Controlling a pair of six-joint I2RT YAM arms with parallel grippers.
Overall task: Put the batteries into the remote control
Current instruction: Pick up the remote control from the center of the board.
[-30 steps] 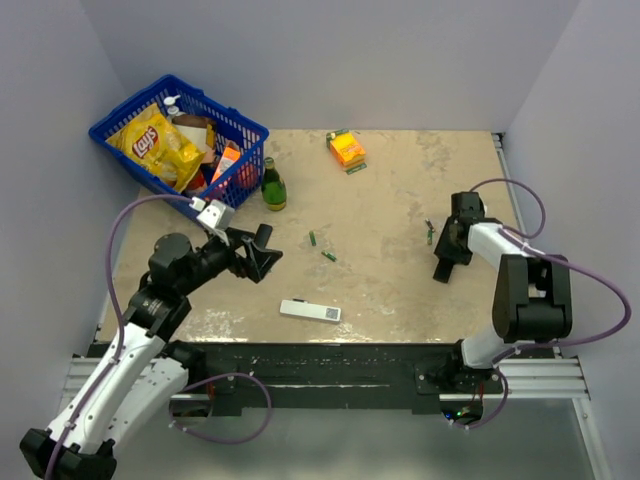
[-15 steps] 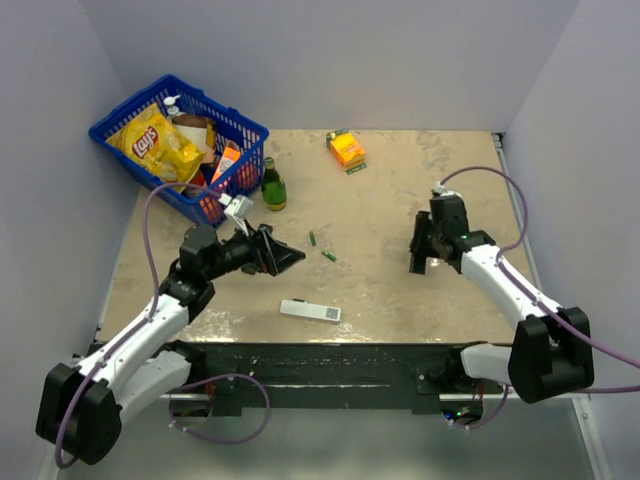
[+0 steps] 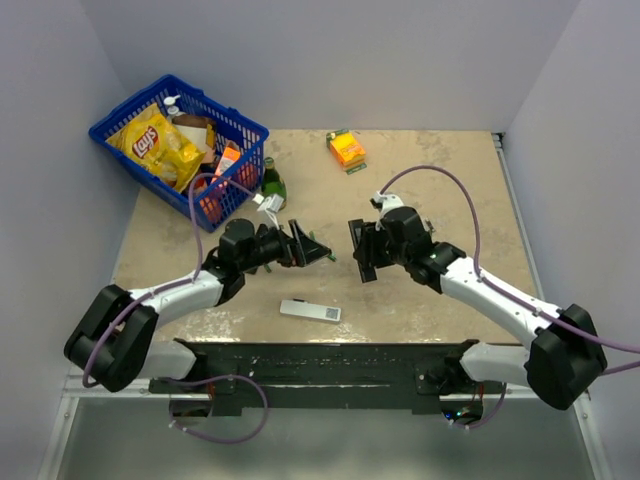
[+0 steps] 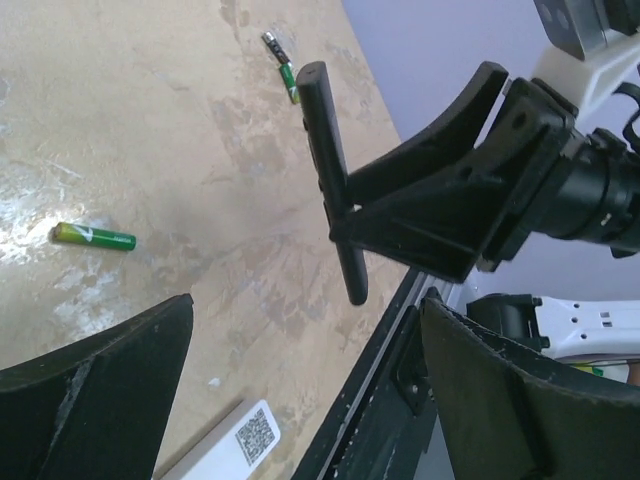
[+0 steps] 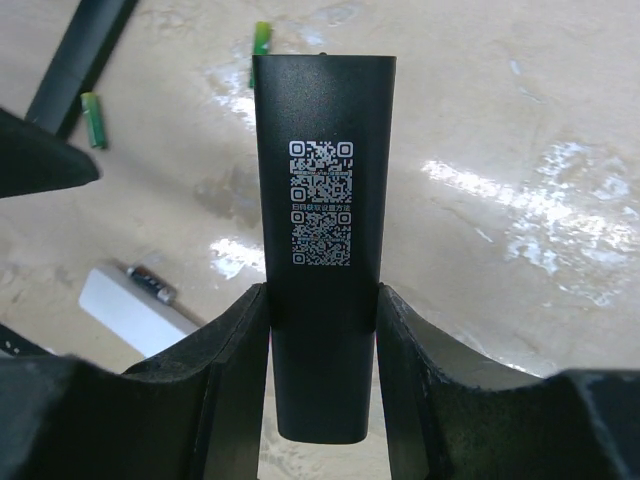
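Since before, right fingers (image 5: 230, 370) moved left toward middle, pinching remote control (image 5: 322, 250) tight; left fingers (image 4: 100, 390) moved in too, wide apart, holding nothing.

Black remote control (image 5: 320, 250) held aloft (QR stickers showing), green batteries (image 4: 95, 236) lying loose, at least three

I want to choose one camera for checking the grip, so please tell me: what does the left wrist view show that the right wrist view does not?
Only the left wrist view: the remote control edge-on, with the right gripper seen from outside, clamped on it. Only the right wrist view: the QR labels on the remote's flat face. Both: green batteries lying loose on the table, and the white remote.
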